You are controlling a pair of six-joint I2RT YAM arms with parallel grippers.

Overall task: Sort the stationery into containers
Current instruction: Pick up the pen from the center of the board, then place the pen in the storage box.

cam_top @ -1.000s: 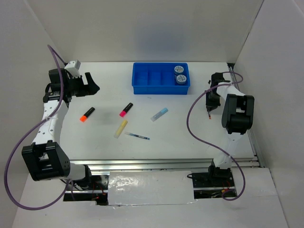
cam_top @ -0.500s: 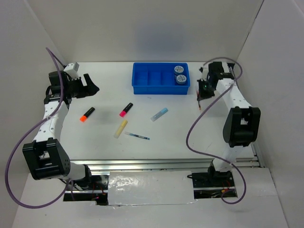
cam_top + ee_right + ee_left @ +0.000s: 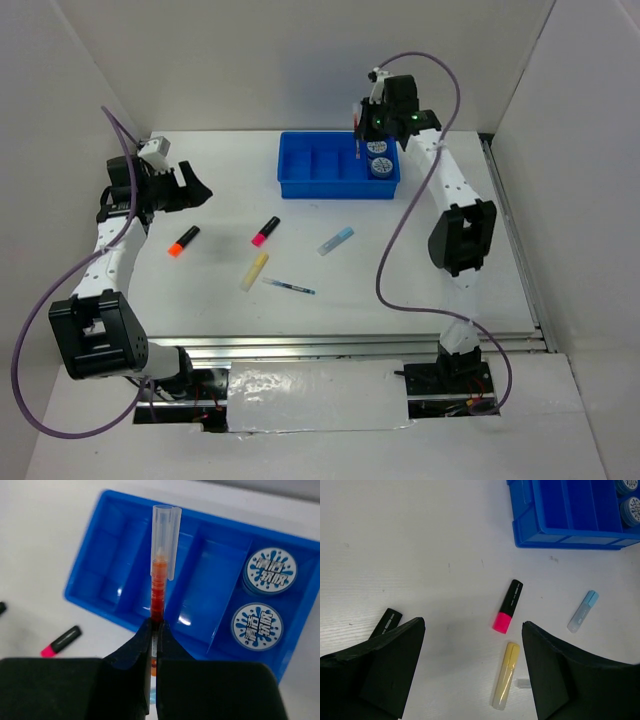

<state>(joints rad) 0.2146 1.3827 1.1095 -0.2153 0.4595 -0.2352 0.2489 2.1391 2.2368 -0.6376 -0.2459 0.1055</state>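
1. Table is the biggest thing I see from the top camera: white, with loose stationery lying on its near left half.
2. The tray is bright blue and sits at the far middle of the table, split into narrow compartments. My right wrist camera looks down into it at a slant, and its front wall shows in the left wrist view.
3. My right gripper hangs over the right part of the tray. Its fingers are pinched tight on a red pen, a thin one with a clear cap, held upright and off the table.
4. My left gripper hovers at the far left of the table with its fingers spread wide and nothing between them.
5. Four markers lie loose on the table, well apart from the tray:
   - orange marker, nearest the left gripper
   - pink marker
   - yellow marker
   - light blue marker
6. Two tubs, round and patterned in blue and white, sit one behind the other in the tray's right-end compartment.
7. The blue pen is thin and lies just beside the near end of the yellow marker.
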